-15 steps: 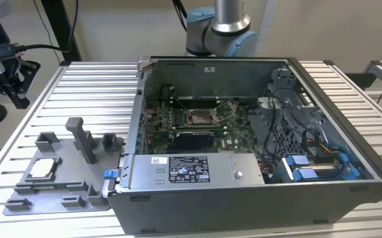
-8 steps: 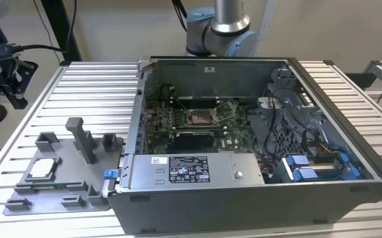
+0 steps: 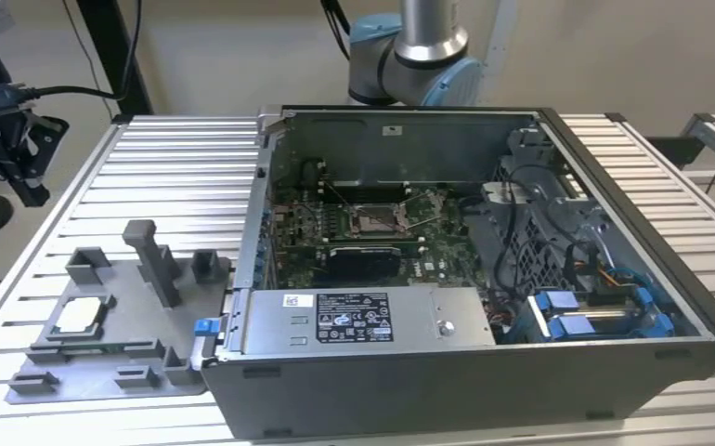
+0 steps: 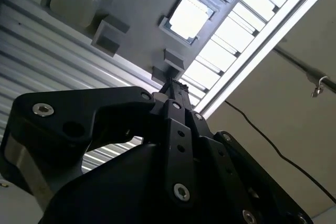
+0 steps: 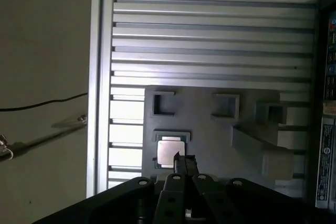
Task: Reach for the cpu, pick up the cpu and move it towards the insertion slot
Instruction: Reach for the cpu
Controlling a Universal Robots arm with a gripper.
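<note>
Gripper (image 5: 184, 160) is well off the cpu (image 5: 170, 152), empty and seemingly closed up tight, so arriving like that it probably jabs the chip's top instead of straddling it.

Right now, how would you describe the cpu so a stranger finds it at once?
On the slatted metal table, find the grey fixture plate on the exterior view's left of the open computer case. The cpu lies flat in a square nest: the only pale shiny square among grey blocks.
</note>
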